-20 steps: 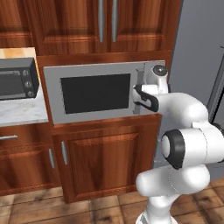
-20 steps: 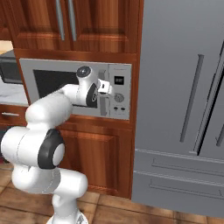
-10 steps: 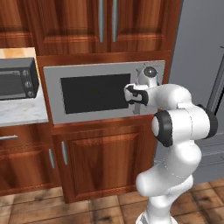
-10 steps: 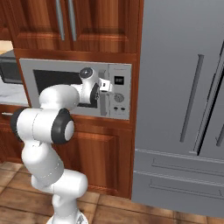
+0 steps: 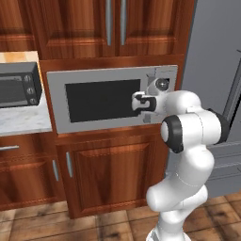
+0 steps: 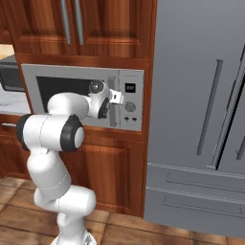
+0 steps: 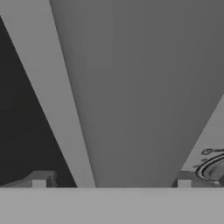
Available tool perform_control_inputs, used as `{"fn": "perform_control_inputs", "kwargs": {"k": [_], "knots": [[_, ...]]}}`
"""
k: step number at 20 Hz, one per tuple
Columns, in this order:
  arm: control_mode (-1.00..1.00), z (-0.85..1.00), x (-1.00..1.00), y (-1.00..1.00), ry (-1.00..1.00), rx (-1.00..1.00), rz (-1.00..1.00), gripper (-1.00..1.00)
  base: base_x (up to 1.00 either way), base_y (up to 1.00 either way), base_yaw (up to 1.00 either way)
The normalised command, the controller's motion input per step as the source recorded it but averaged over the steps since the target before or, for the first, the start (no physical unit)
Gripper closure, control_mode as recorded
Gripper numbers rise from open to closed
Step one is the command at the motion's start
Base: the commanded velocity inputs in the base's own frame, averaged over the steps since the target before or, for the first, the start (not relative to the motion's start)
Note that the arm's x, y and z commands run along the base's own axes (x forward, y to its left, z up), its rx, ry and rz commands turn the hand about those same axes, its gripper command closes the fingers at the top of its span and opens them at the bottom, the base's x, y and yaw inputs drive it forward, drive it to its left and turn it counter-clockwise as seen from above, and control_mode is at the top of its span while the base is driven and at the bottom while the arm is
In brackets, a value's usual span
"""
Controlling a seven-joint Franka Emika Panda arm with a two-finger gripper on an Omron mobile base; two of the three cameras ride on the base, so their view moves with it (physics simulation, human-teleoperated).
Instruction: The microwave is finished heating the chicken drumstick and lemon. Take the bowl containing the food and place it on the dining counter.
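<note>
Robot gripper (image 5: pixel 140 103) at the closed microwave (image 5: pixel 104 100) door handle (image 6: pixel 113 109).
Fingers straddle the handle, parted; bowl retrieval and counter placement remain.

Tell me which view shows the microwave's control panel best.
The right base view: the control panel faces that camera, with its display, dial and buttons clear beside the gripper. In the left base view the arm covers most of it, leaving a strip at the microwave door's right edge. The hand view catches only a dial.
</note>
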Motion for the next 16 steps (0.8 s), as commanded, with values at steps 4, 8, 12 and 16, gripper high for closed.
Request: {"fn": "perform_control_inputs", "kwargs": {"k": [4, 8, 12, 16], "knots": [[-1.00, -0.05, 0.38, 0.00, -0.13, 0.00, 0.00, -1.00, 0.00, 0.00, 0.00], [-1.00, -0.06, 0.25, 0.00, -0.07, 0.00, 0.00, 1.00, 0.00, 0.00, 0.00], [-1.00, 0.00, 0.00, 0.00, 0.00, 0.00, 0.00, 1.00, 0.00, 0.00, 0.00], [-1.00, 0.00, 0.00, 0.00, 0.00, 0.00, 0.00, 1.00, 0.00, 0.00, 0.00]]}}
